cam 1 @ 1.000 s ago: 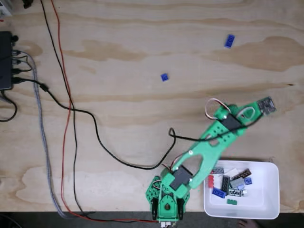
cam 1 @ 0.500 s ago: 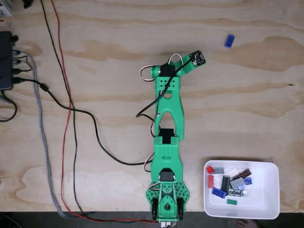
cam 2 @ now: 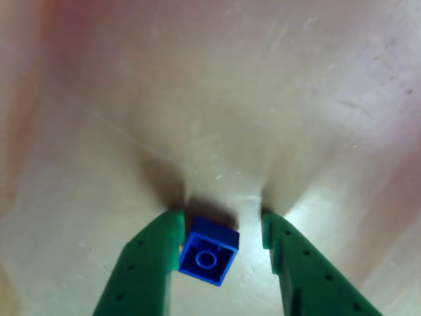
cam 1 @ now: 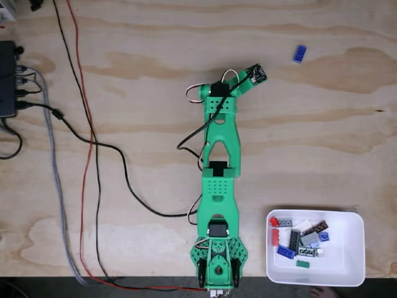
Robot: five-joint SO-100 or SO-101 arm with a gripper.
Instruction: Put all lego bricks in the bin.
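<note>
The green arm reaches straight up the plywood table from its base at the near edge, ending near the middle of the table. In the other view the pincer stands only partly open, its two green fingers over the wood. A small blue brick sits between them, tilted, with its hollow underside facing the camera. It touches the left finger in that view, and a gap separates it from the right finger.

In the fixed view a second blue brick lies alone near the far right part of the table, well apart from the arm.

The white bin rests at the near right corner of the table, just beside the arm's base. Inside it lies a heap of bricks in red, blue, grey, brown, green and white, gathered toward the bin's left half; their exact count is hard to tell.

Black, red and grey cables run down the left part of the table, and a black box sits at the left edge.
</note>
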